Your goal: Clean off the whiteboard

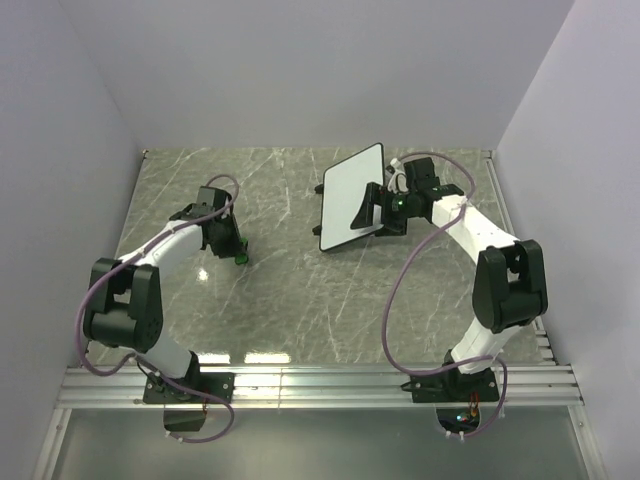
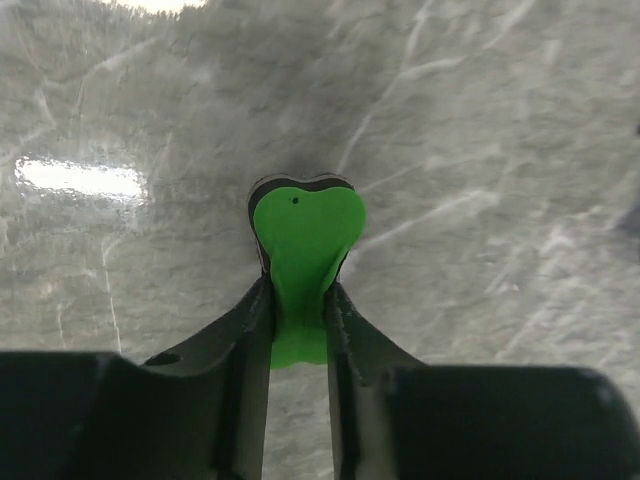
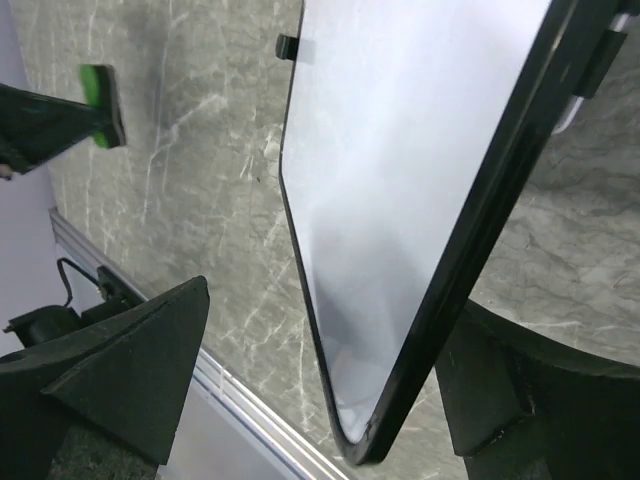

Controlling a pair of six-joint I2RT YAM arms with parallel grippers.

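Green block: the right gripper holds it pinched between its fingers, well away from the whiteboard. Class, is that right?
No. The left gripper holds the green block pinched between its fingers, well away from the whiteboard. The left wrist view shows the grip; the top external view shows the separation.

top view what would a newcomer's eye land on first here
First the whiteboard, blank white and tilted, right of centre on the grey marbled table, with the right claw open and straddling its right edge. Then the bright green block pinched in the left claw, low over the left part of the table.
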